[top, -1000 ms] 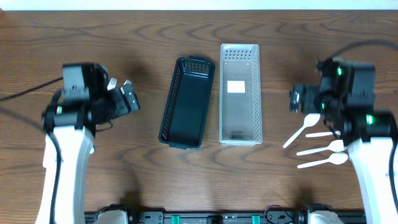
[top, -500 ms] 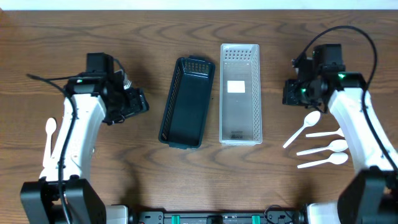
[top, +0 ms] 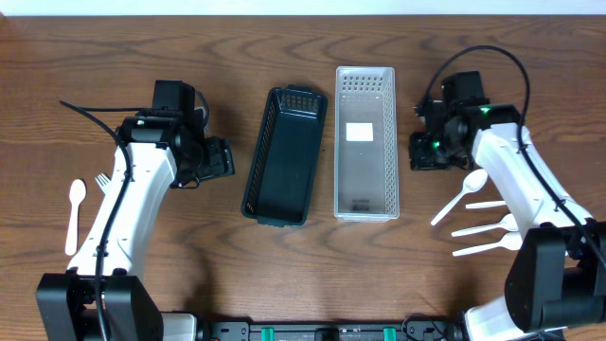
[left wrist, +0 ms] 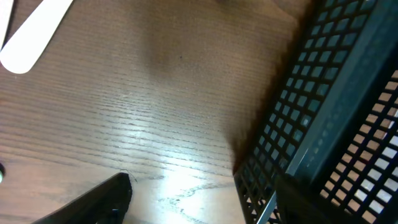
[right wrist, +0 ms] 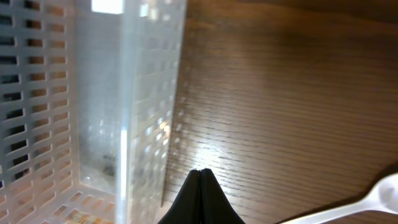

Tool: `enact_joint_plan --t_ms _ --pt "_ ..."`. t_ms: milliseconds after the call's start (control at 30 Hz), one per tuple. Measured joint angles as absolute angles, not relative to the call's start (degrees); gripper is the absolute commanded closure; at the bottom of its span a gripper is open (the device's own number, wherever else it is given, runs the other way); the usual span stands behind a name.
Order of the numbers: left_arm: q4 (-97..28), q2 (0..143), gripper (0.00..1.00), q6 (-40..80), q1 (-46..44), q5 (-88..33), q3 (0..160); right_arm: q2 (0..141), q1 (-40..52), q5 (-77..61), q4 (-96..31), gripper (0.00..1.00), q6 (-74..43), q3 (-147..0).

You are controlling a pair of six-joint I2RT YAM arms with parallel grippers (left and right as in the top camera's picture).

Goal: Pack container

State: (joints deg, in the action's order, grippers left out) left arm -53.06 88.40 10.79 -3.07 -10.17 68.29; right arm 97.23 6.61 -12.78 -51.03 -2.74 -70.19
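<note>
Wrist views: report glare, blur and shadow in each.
Left wrist: a soft glare patch sits on the table; the white utensil at top left is sharp; a shadow hugs the foot of the dark basket. Right wrist: glare on the wood beside the clear container, bright streaks on its wall; the spoon in the corner is soft.

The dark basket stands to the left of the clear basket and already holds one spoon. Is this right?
Not quite. The dark basket does stand left of the clear basket, but it holds nothing: the overhead view shows it empty, and the spoons lie outside it.
</note>
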Motion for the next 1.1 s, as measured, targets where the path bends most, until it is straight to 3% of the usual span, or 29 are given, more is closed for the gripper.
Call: enact_joint_plan --t_ms 800,1100 --pt "-52.9 98.7 0.38 7.6 -3.3 -7.2 68.3 97.2 8.0 -10.0 -52.0 0.99 -2.3 -70.2" --pt "-51.6 99.2 0.38 7.6 -8.9 -7.1 68.3 97.2 11.0 -12.0 -52.0 0.99 0.5 -70.2"
